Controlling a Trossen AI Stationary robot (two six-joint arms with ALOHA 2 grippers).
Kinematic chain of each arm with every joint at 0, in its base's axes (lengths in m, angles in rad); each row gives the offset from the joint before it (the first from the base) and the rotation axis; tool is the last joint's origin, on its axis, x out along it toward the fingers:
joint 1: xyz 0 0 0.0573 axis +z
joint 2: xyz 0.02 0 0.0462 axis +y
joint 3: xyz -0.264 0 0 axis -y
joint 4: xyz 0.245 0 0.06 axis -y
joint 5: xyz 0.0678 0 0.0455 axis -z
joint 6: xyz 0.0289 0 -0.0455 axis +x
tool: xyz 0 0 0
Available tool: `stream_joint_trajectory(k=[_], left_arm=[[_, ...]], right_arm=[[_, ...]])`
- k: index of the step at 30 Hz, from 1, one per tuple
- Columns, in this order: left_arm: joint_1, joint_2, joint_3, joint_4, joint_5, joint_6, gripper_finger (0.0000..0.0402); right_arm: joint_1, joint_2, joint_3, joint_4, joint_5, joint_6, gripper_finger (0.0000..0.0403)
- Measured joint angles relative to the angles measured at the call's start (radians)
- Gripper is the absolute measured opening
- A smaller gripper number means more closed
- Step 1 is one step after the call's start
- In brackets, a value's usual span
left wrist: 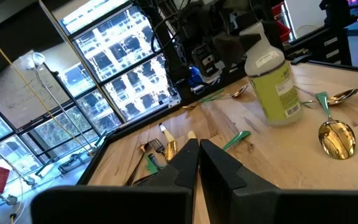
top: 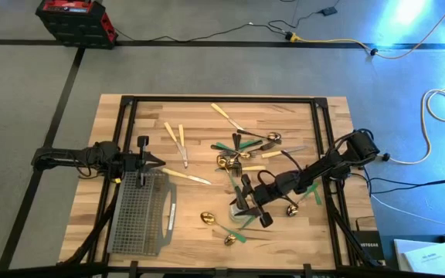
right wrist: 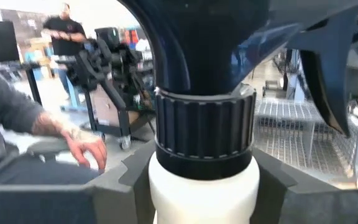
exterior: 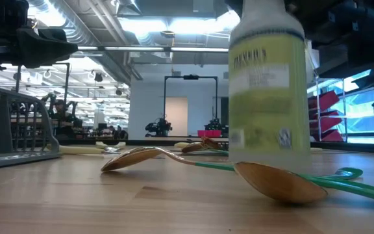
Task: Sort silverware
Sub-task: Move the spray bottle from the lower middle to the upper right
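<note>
The right gripper [top: 247, 207] sits low in the middle of the high view, its arm reaching in from the right edge of the worktop [top: 199, 232]. Its jaws are clamped around the neck of the spray bottle [right wrist: 202, 155], just under the dark ribbed collar, as the right wrist view shows close up. In the low view the same bottle [exterior: 268, 84] stands upright on the wood, right of centre.

The left gripper [top: 147, 161] hangs at the left of the high view, above the top end of the grey mesh caddy [top: 139, 216]; its jaws are pressed together with nothing between them, and the left wrist view shows the two dark fingers [left wrist: 185, 163] meeting.

The silverware [top: 242, 150] lies scattered over the middle of the worktop, none of it in the caddy. A cream-handled pair [top: 178, 140] lies upper left of centre, another cream-handled piece [top: 226, 116] near the top, and a tangle of green and dark handles with gold heads in the centre. Two gold spoons [top: 219, 228] with green handles lie at lower centre, just left of the bottle; in the low view one spoon [exterior: 281, 182] rests bowl-down in front of the bottle with another [exterior: 138, 157] to its left.

In the right wrist view a person's hand [right wrist: 86, 149] and grey sleeve show at the left, beyond the table
</note>
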Motion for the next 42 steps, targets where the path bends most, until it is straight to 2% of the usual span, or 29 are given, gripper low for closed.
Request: stream_joint_trajectory(k=[7,11,25,39,42], left_arm=[[0.000,0.000,0.000,0.000,0.000,0.000,0.0000],[0.000,0.000,0.000,0.000,0.000,0.000,0.0000],[0.000,0.000,0.000,0.000,0.000,0.000,0.0000],[0.000,0.000,0.000,0.000,0.000,0.000,0.0000],[0.000,0.000,0.000,0.000,0.000,0.000,0.0000]], right_arm=[[-0.024,-0.046,0.000,-0.003,-0.003,0.016,0.0159],[-0.073,-0.103,0.000,-0.060,-0.048,0.032,0.0159],[-0.337,-0.286,0.001,-0.341,-0.189,0.023,0.0159],[-0.609,-0.334,0.001,-0.398,-0.268,0.007,0.0159],[-0.673,-0.347,0.001,-0.412,-0.313,0.005,0.0159]])
